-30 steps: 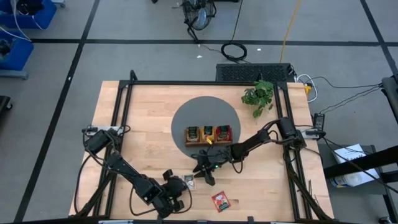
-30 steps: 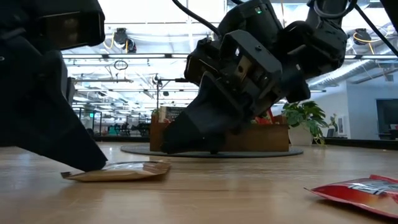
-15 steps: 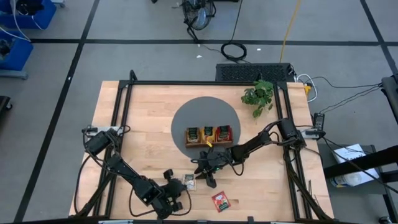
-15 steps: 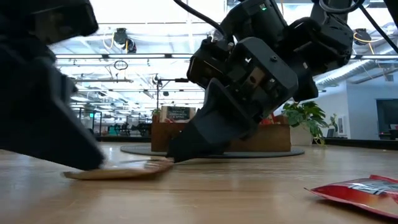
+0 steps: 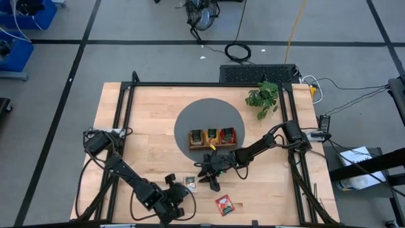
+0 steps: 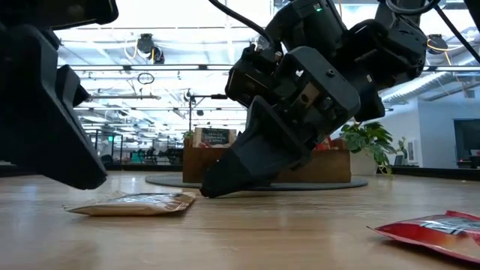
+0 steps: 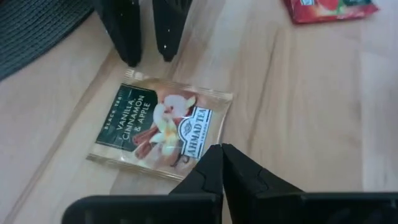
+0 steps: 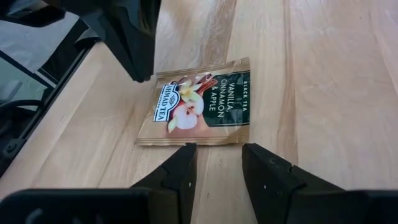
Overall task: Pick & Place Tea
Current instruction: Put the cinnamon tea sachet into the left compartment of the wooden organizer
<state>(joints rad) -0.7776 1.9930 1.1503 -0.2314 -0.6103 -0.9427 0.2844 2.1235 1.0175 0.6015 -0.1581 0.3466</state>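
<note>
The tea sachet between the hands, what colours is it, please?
Tan tea sachet with a dark green panel; right wrist view.

wooden table, grey mat, sachets

In the high view, the sachets standing in the wooden tray are showing too small for their labels to be read, and the print on the red sachet near the table's front edge is likewise not resolving. In the low view, the right gripper and its arm are covering most of the tray, while the red sachet is being cut off by the picture's right edge. In the left wrist view, the same red sachet is being cropped by the top edge, and the left gripper is hiding part of the vanilla, cinnamon and apple sachet's near edge.
</note>
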